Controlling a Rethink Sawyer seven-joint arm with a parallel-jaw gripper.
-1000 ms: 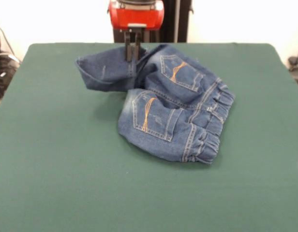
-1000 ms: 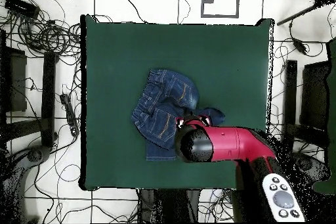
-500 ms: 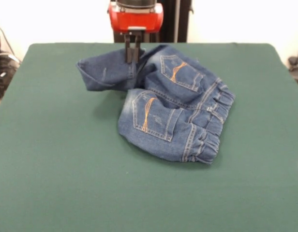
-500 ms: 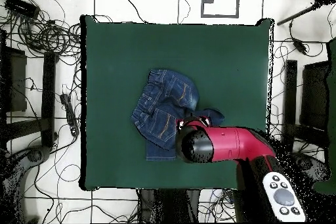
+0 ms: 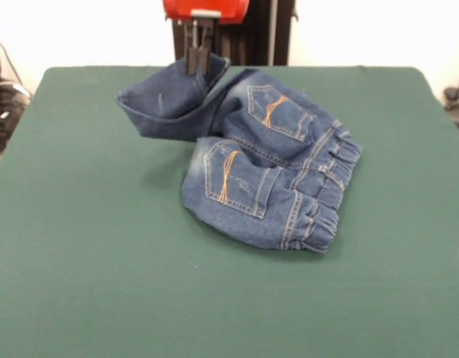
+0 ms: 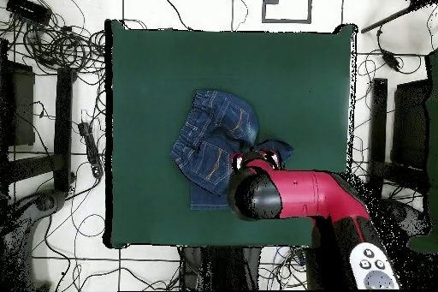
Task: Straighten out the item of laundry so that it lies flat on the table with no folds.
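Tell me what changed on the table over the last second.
The gripper, shut on the jeans, rose and drew the pinched trouser leg up off the table, so that leg now stands taller near the far edge. The waistband and both back pockets lie where they were, still bunched and folded.

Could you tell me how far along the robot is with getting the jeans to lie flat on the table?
Early stage. Done: the gripper has pinched the cloth of one leg at the far side of the jeans. In hand: that leg is lifted off the table, hanging as a raised flap. Left: the jeans are bunched, the seat with its orange-stitched pockets folded over itself beside the elastic waistband, so both legs need spreading flat.
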